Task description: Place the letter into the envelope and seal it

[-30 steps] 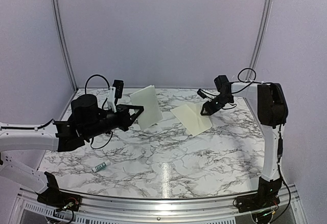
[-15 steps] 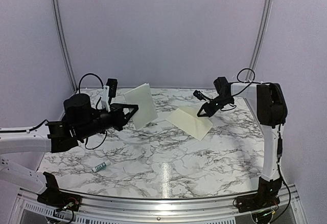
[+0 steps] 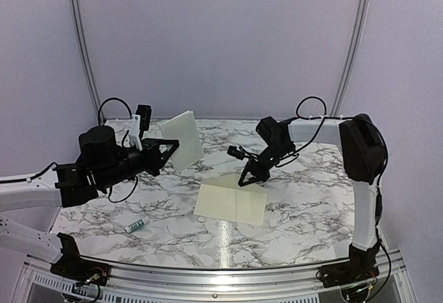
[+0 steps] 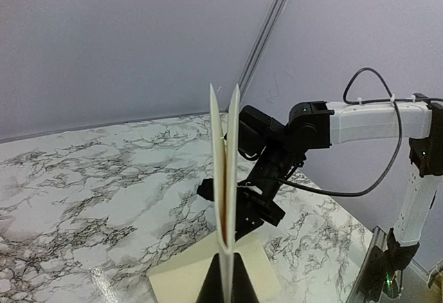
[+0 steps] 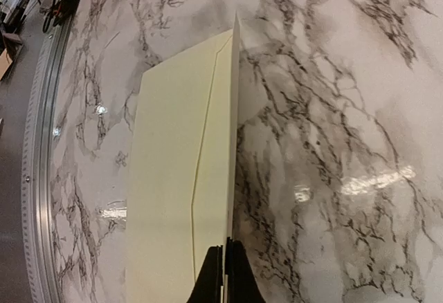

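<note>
The thin creased white paper letter [image 3: 181, 140], seen from above, stands upright at ten o'clock from the cream paper envelope [image 3: 232, 203] lying on the marble table [image 3: 311, 206]; left wrist view: the left gripper [image 4: 226, 275] clamps the letter's lower edge; right wrist view: the right gripper [image 5: 226, 265] pinches the envelope's edge.

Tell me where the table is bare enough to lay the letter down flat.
Bare table lies right of the envelope, up to the right arm, and near-left between the glue tube and the envelope. Crowded: the middle, where the right gripper pinches the envelope's far edge and the left gripper holds the letter upright.
</note>
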Available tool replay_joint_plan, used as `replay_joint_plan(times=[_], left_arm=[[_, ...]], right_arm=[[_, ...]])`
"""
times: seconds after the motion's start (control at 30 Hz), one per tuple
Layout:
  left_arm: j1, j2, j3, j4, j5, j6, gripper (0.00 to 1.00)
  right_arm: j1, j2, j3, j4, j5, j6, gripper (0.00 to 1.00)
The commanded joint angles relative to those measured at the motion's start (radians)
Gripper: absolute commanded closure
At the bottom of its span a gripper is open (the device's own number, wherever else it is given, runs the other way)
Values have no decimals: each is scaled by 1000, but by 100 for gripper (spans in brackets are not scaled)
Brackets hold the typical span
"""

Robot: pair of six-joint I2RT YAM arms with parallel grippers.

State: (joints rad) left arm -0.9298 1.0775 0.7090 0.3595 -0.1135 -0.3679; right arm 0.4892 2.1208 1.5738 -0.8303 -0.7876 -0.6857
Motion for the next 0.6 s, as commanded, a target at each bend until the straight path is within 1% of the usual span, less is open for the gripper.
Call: replay_joint_plan(times=[0.0, 0.13, 0.23, 0.33, 0.4, 0.43, 0.47, 0.57], left_arm=[[5, -22, -14, -34, -15, 23, 100], [6, -17, -10, -35, -8, 13, 100], [6, -15, -12, -34, 4, 5, 100], [6, -14, -18, -36, 9, 4, 100], [6, -14, -22, -36, 9, -3, 100], [5, -13, -23, -35, 8, -6, 100], [6, -12, -21, -35, 4, -10, 100], [5, 8, -8, -34, 6, -15, 100]], right_arm=[[82, -44, -11, -84, -53, -84, 100], [136, -18, 4, -92, -55, -104, 100], [145, 18, 37, -91, -35, -107, 100], [137, 41, 66, -82, -28, -83, 88], [118, 35, 98, -116, -46, -82, 78], [102, 20, 114, -133, -55, -85, 72], [84, -2, 124, -147, -70, -89, 69], [15, -100, 123, -159, -127, -78, 60]])
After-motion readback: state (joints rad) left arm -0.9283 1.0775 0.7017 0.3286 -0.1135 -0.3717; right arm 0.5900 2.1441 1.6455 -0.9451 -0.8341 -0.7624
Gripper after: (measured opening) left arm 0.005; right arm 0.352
